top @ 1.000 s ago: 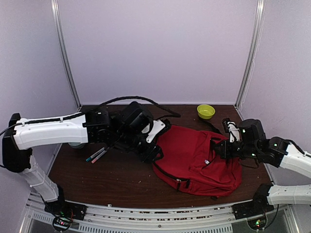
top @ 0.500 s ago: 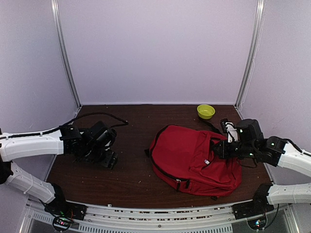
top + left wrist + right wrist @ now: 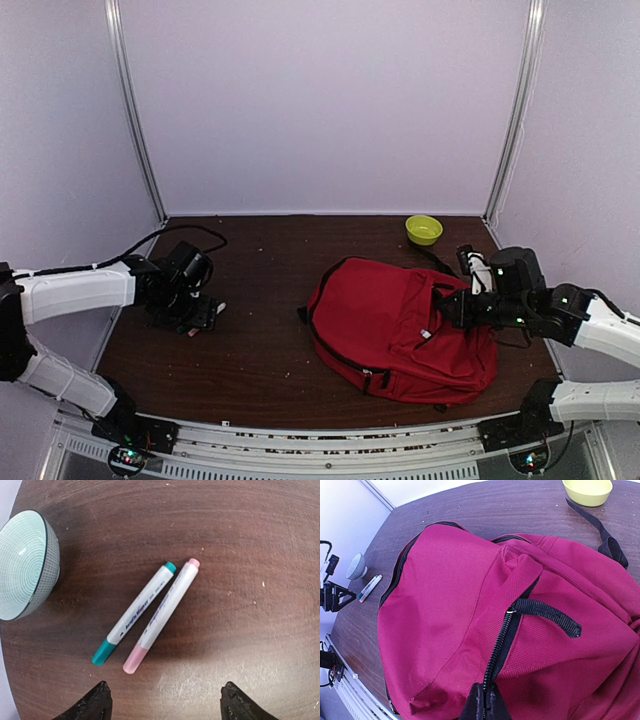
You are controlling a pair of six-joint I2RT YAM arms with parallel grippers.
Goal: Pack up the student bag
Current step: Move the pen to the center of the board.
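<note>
Left fingers [image 3: 97, 702] spread wide, empty, above the teal marker [image 3: 135, 612] and pink marker [image 3: 161, 615] at nine o'clock. Right fingers [image 3: 482, 705] are pinched shut on the zipper [image 3: 500, 640] of the student bag [image 3: 405, 325] at three o'clock. Danger: the markers lie side by side (nearly touching), so one squeeze could catch both or skid one away.

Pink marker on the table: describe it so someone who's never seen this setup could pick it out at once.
Start at the red bag and look across the table to its left side, where a pale ribbed bowl sits. Two white-barrelled markers lie side by side next to it. The pink marker has pink ends and lies farther from the bowl than the teal marker.
</note>
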